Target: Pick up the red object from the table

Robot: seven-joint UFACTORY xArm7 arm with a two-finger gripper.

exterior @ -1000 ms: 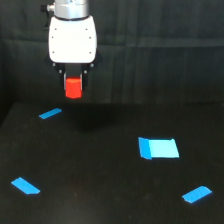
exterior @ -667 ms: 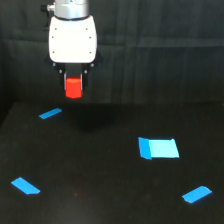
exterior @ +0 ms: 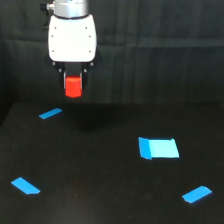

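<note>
**Red block aloft in a narrow grip: the risk is a slip**

The main hazard, as I judge it, is a drop. The small bright red-orange stubby block (exterior: 73,86) hangs below the white gripper body with most of its height showing beneath the dark fingers, so the hold seems to be on its upper part only. A shallow grip like that could let the block tilt or slide out if the arm jolts or swings sideways. It would then fall to the wide matte black table (exterior: 100,200) and might roll or bounce toward the far left corner, near the thin blue tape strip (exterior: 50,113) lying there. How firmly the pads bear on the block cannot be read from this view, and the blur hides the contact lines.

The gripper (exterior: 73,82) has its short dark fingers drawn in close on either side of the block, no wider than the block itself, and it carries nothing else. It touches neither the table nor the black ribbed backdrop (exterior: 165,45) behind it.

The block is clear of the table, held in the air above its far left part, well apart from the larger blue tape rectangle (exterior: 158,148) toward the right edge.
</note>
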